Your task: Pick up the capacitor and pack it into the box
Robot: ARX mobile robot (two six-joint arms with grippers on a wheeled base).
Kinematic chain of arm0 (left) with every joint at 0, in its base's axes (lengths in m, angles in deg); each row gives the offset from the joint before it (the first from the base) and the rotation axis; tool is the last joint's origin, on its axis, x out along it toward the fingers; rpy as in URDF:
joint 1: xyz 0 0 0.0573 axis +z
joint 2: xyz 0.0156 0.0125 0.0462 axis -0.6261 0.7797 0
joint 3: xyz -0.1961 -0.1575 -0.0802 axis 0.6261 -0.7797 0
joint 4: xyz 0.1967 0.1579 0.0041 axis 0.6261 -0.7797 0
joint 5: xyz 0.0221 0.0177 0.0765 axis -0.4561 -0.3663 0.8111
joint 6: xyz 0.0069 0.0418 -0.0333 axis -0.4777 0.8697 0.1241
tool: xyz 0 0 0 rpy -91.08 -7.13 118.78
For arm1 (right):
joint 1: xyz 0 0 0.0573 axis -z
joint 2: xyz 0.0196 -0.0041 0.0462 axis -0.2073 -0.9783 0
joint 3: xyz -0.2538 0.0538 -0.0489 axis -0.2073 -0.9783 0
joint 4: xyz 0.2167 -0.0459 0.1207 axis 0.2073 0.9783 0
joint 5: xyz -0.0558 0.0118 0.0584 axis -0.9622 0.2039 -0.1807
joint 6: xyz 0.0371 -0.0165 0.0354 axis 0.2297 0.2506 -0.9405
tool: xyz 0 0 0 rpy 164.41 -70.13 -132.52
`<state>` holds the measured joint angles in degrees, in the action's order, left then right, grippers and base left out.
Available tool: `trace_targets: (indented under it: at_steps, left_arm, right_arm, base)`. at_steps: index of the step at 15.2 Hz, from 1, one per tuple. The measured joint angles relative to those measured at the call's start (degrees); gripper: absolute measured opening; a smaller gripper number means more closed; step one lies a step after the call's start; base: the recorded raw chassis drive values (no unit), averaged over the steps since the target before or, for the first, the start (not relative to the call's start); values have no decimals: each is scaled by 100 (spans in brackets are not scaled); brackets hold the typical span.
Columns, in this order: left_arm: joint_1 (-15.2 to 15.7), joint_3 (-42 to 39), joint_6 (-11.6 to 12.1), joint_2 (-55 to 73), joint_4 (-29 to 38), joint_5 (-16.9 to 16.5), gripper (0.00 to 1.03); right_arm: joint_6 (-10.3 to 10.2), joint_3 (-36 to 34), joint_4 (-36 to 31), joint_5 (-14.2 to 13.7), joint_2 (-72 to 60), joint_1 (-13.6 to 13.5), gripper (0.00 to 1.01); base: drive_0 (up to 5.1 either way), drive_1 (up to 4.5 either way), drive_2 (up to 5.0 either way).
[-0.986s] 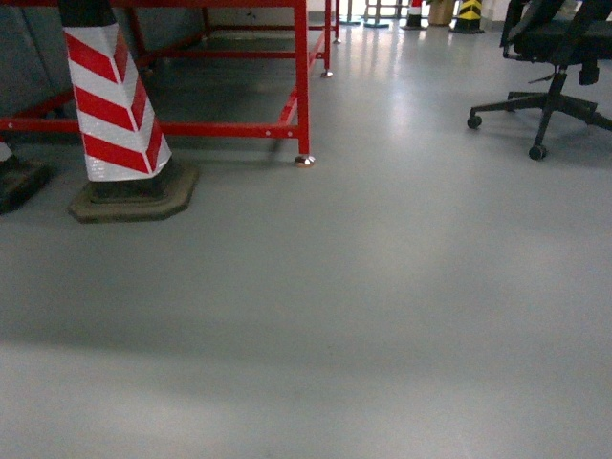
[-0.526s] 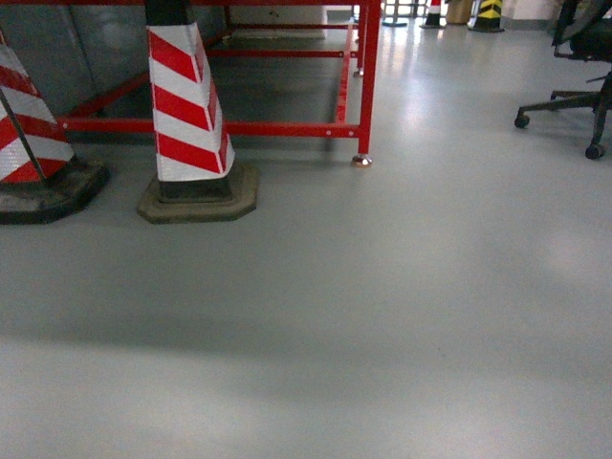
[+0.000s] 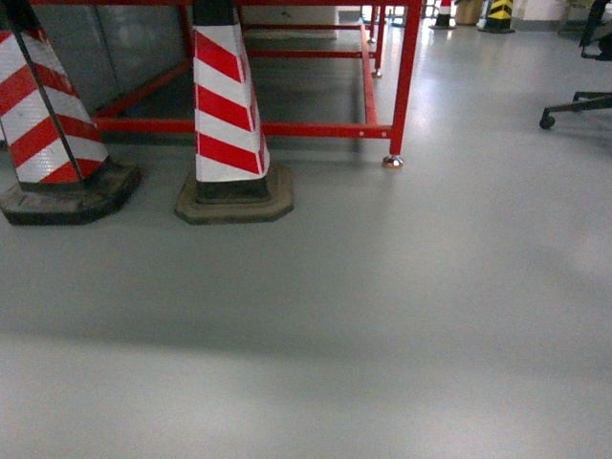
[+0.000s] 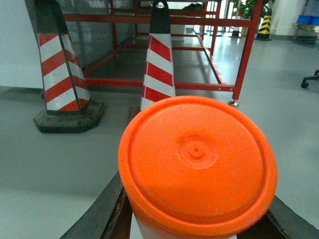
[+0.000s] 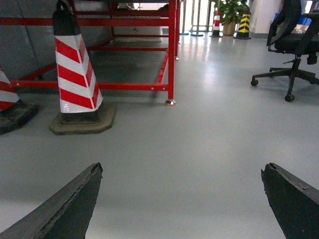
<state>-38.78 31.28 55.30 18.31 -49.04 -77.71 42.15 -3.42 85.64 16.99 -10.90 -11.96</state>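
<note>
Left gripper (image 4: pixel 197 219) clamps orange-capped cylinder (image 4: pixel 197 167), evidently the capacitor, between dark fingers (image 4: pixel 102 211); orange end faces wrist camera. Right gripper (image 5: pixel 182 204) spread wide, nothing between its fingers (image 5: pixel 65 206), grey floor (image 3: pixel 382 316) beneath. Head view: two red-and-white striped cones (image 3: pixel 229 105) on dark bases beside red steel frame (image 3: pixel 406 76). Office chair (image 5: pixel 294 45) stands far right. Box not visible in any view.

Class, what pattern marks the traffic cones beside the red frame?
Red and white diagonal stripes on the traffic cones, clearest in the head view.
</note>
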Motion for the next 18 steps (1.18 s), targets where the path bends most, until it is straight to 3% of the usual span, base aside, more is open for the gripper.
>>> trace_targets:
  at_steps: [18]
  left_arm:
    - [0,0,0,0,-2,15,44]
  right_arm:
    - [0,-2,20,22,0,0,98]
  base:
    - [-468,236,236]
